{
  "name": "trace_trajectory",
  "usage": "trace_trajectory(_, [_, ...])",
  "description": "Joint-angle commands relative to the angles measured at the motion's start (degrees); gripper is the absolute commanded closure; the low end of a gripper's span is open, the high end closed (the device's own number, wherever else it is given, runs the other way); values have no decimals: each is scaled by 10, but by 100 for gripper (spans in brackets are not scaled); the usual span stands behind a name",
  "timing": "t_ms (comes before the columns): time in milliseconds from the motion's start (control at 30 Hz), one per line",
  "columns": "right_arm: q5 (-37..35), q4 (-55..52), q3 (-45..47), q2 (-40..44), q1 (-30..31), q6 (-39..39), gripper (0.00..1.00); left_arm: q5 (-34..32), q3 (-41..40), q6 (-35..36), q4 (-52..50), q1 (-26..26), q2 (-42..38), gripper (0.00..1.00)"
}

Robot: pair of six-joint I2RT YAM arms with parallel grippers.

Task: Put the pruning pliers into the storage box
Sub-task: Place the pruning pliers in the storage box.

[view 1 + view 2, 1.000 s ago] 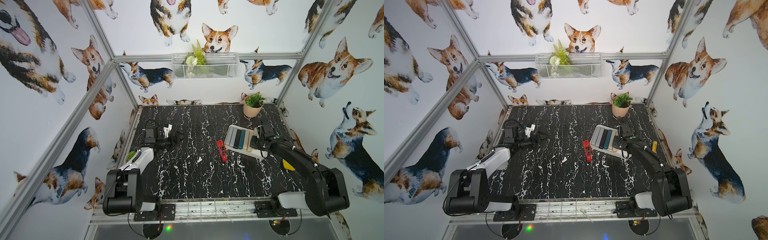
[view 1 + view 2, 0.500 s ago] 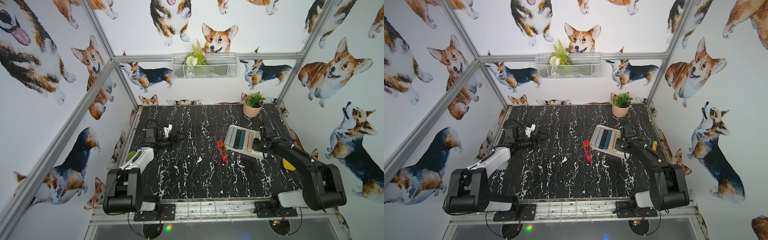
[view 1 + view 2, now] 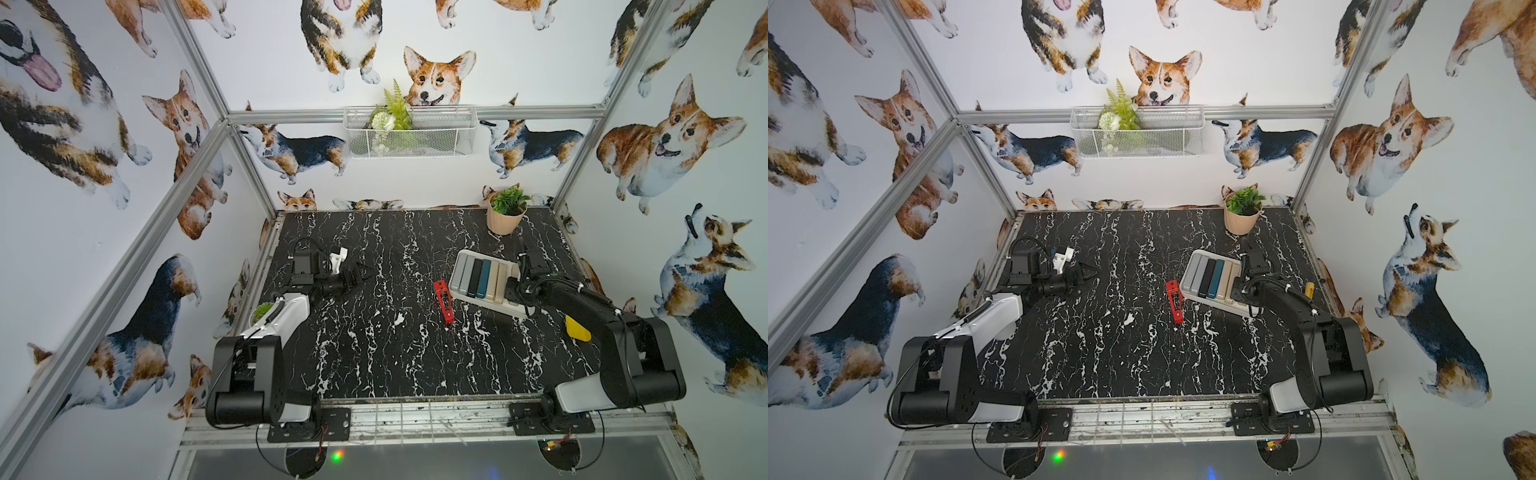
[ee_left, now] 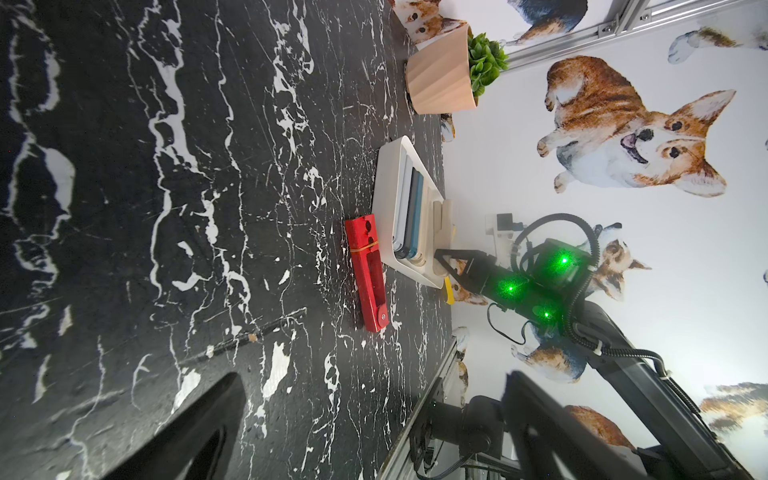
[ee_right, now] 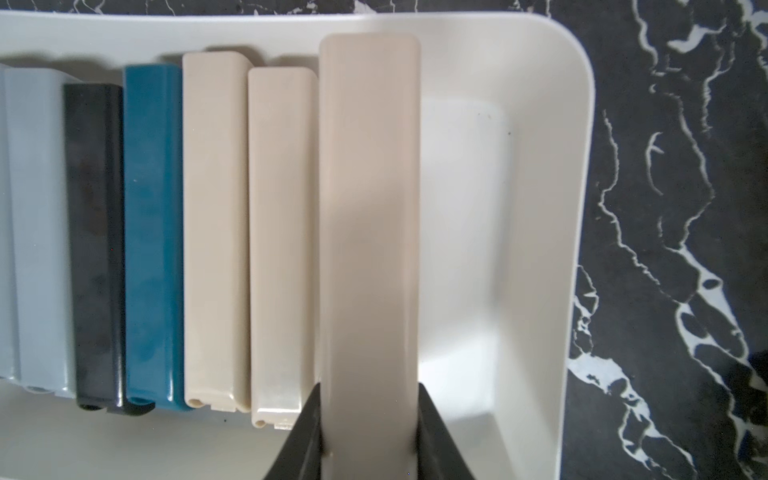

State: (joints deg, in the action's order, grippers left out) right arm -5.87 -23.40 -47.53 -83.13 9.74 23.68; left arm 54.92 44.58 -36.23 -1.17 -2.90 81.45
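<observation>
The white storage box [image 3: 490, 252] [image 3: 1196, 254] [image 5: 577, 124] lies on the right of the table. Side by side in it lie grey, black, teal [image 5: 153, 232] and beige pruning pliers. My right gripper [image 5: 369, 399] [image 3: 513, 287] [image 4: 441, 262] is shut on another beige pruning pliers [image 5: 370, 208], held lengthways over the box's bare right end, next to the last beige one. A red pruning pliers [image 3: 444, 301] [image 3: 1175, 301] [image 4: 368, 274] lies on the table just left of the box. At the table's left, my left gripper [image 3: 361, 272] [image 4: 372, 376] is open and holds nothing.
A potted plant [image 3: 505, 212] stands at the back right, close behind the box. A white wire basket [image 3: 409, 131] with greenery hangs on the back wall. A yellow object [image 3: 577, 330] shows behind the right arm, and a small green plant [image 3: 262, 309] by the left arm.
The right arm has shifted slightly over the box, still gripping the beige pliers. The left arm has not moved.
</observation>
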Motion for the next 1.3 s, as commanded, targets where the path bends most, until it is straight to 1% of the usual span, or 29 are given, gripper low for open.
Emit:
trace_trajectory(0, [7,17,0,-7,-1,-9,100,2,14,4,-4,-12,9,0])
trace_trajectory(200, [13,24,-1,-14,-3,-7,100,-22,37,1,-13,-46,18,0])
trace_trajectory(233, [15,26,-1,-16,-3,-7,100,-24,61,-1,-11,-55,23,0])
trace_trajectory(400, [23,29,-5,-27,-3,-7,100,-41,86,-5,2,-94,59,0])
trace_trajectory(567, [28,27,-12,-36,-3,-6,100,-37,121,-23,25,-124,99,0])
trace_trajectory(733, [31,19,-21,-44,-3,-7,100,-26,183,-22,26,-149,132,0])
trace_trajectory(767, [30,18,-22,-45,-3,-5,100,-21,196,-22,29,-155,154,0])
trace_trajectory(900, [28,9,-29,-54,-3,-7,100,-3,233,-30,57,-177,198,0])
trace_trajectory(1067, [34,4,-34,-66,-3,-5,100,9,213,-80,139,-194,227,0])
trace_trajectory(1267, [35,0,-35,-66,-3,-5,100,12,217,-75,135,-209,228,0])
